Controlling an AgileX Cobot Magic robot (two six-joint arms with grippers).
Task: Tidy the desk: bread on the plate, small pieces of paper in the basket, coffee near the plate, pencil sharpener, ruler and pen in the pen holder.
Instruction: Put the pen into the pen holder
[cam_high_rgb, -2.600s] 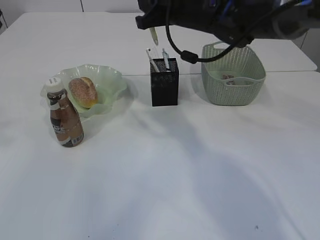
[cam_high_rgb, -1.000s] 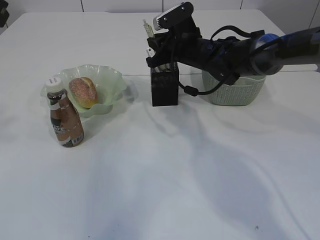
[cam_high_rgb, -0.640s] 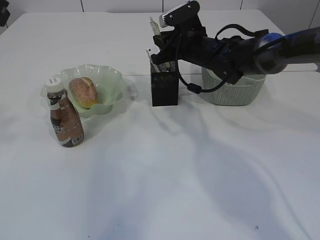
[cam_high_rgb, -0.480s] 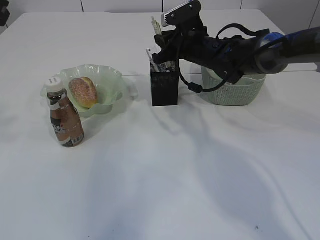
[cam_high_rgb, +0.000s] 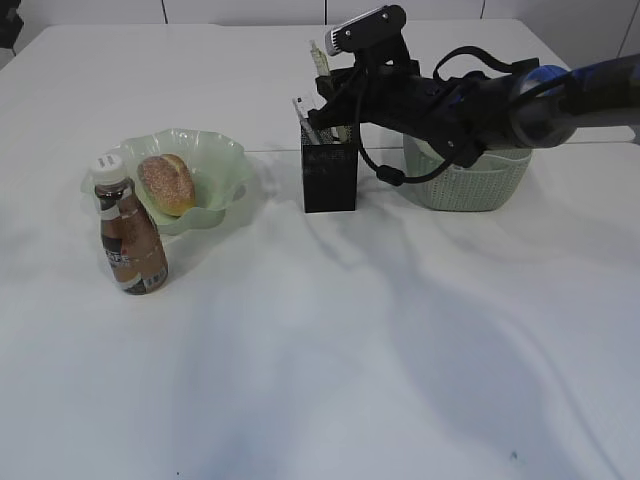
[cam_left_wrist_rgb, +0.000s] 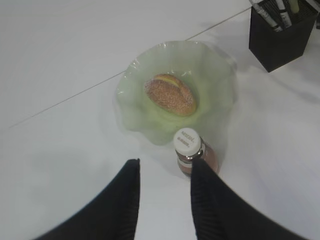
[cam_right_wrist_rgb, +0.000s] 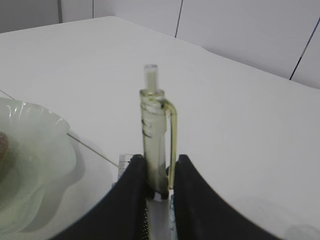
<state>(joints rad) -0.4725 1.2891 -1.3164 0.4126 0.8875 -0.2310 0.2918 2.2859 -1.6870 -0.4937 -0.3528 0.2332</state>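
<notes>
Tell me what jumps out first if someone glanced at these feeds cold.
The right gripper, reaching over the black pen holder at the desk's back centre, pinches a pale yellow-green pen upright above it. To the left, the bread sits in the ruffled green plate, the coffee standing just in front.

Bare desk in front; pen holder between plate and basket.

readable text: none | coffee label: print present, too blurred to read | coffee cap: faint grey lettering, illegible | ruler: tick marks visible, no numbers legible
</notes>
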